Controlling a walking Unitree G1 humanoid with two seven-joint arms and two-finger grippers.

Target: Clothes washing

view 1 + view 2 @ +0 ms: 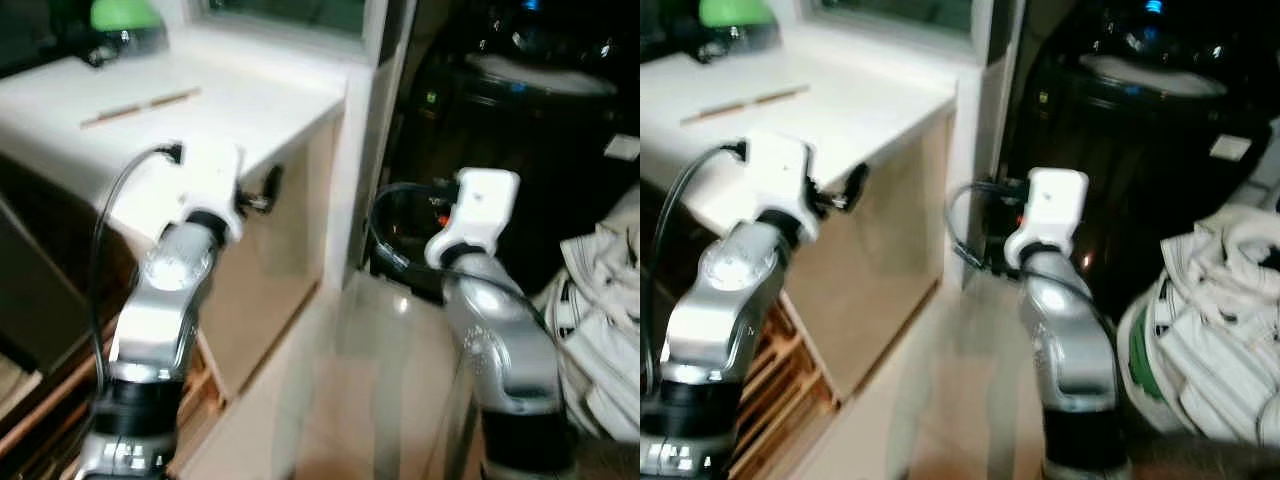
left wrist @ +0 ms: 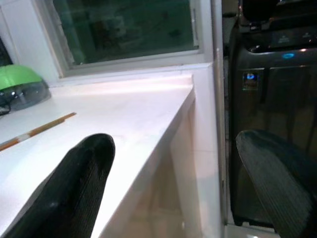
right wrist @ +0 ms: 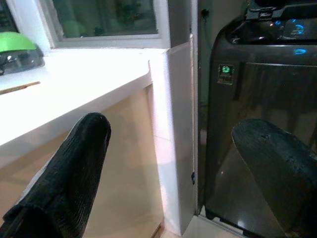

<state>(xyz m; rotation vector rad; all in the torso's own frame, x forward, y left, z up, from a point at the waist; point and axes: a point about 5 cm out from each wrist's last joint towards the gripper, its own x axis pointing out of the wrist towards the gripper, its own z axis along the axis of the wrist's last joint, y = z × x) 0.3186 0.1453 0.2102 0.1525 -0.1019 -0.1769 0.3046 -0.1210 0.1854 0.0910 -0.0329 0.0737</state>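
Observation:
A dark top-loading washing machine (image 1: 520, 110) stands ahead on the right, with small lit indicators on its front (image 3: 226, 70). Low at my right lies a heap of white clothes with dark stripes (image 1: 1215, 320), seemingly in a pale basket (image 1: 1138, 365). My left gripper (image 2: 173, 183) is raised beside the corner of the white counter (image 1: 200, 110), its fingers (image 2: 74, 193) spread open and empty. My right gripper (image 3: 173, 173) is raised too and points at the gap between the counter's end and the washer. It is open, with nothing between its black fingers (image 3: 74, 173).
A window (image 2: 124, 29) runs behind the counter. On the counter lie a green-lidded container (image 1: 125, 22) and a thin wooden stick (image 1: 140, 105). A white post (image 3: 178, 129) stands between counter and washer. Wooden slats (image 1: 780, 370) show low on the left; pale floor (image 1: 350, 400) lies between my arms.

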